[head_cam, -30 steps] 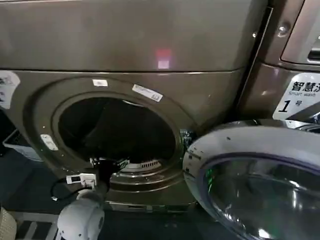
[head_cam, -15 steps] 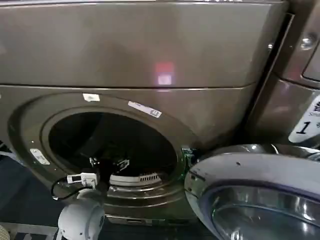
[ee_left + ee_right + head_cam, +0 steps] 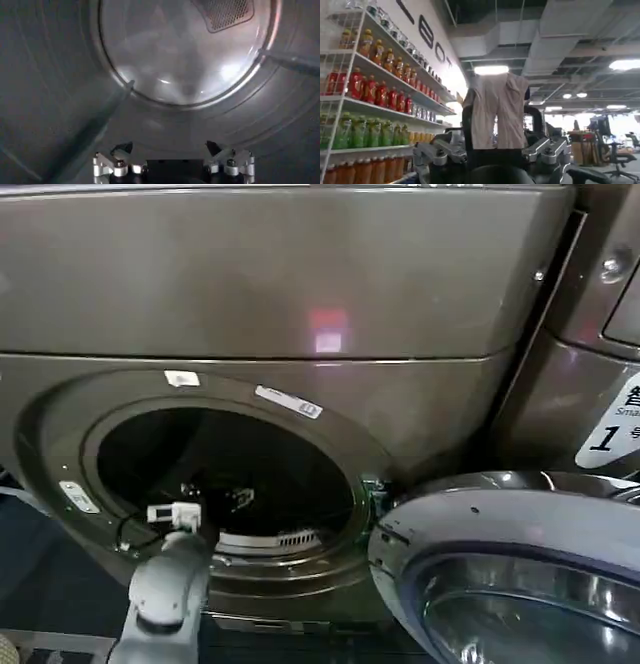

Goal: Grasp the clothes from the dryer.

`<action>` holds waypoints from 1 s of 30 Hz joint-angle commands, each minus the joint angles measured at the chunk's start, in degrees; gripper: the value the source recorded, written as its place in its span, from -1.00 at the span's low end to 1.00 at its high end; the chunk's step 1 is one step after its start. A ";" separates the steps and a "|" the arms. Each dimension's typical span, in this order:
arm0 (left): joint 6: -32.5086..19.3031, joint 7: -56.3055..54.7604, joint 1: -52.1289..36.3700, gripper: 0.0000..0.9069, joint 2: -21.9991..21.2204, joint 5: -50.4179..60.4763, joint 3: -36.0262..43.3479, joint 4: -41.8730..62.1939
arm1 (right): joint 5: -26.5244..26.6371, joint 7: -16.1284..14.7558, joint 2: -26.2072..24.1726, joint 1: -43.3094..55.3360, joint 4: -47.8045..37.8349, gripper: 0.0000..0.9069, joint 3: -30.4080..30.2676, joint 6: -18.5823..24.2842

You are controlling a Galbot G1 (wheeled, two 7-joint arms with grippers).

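The dryer [image 3: 300, 284] is bronze-brown, and its round porthole [image 3: 225, 474] stands open. Its grey-rimmed glass door [image 3: 500, 524] is swung out at the lower right. My left arm reaches through the porthole's lower left, with the left gripper [image 3: 215, 494] just inside the drum. In the left wrist view the left gripper [image 3: 167, 148] is open with nothing between its fingertips [image 3: 122, 147]. It faces the shiny back wall [image 3: 185, 55]. The clothes are out of view. My right gripper [image 3: 501, 107] points up at a ceiling, fingers apart, with a pale beige fabric shape showing between them.
A like brown machine with a white "1" label [image 3: 610, 434] stands to the right. Inside the drum are a raised baffle [image 3: 90, 135] and a mesh vent [image 3: 227, 12]. Shelves of bottled drinks [image 3: 365, 90] line the room around the right arm.
The head view first shifted so the porthole sits lower. Since then my left arm has lowered and pushed farther into the drum. The door has not moved.
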 commanded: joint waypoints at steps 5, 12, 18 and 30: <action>-46.85 48.09 -14.70 1.00 1.98 43.25 1.01 10.68 | 0.04 -0.04 0.18 -0.22 0.08 1.00 -0.19 0.13; -53.67 48.28 -17.85 1.00 4.80 43.71 8.02 13.20 | 0.09 0.02 -0.12 -0.77 0.24 1.00 -0.06 -0.02; -55.31 48.29 -20.23 1.00 5.99 41.49 11.07 17.04 | 0.09 -0.04 -0.58 -1.25 0.11 1.00 0.02 -0.04; -55.08 48.31 -23.90 1.00 11.38 41.90 15.80 23.55 | -0.23 -0.21 -0.45 -0.87 -0.35 1.00 -0.48 0.06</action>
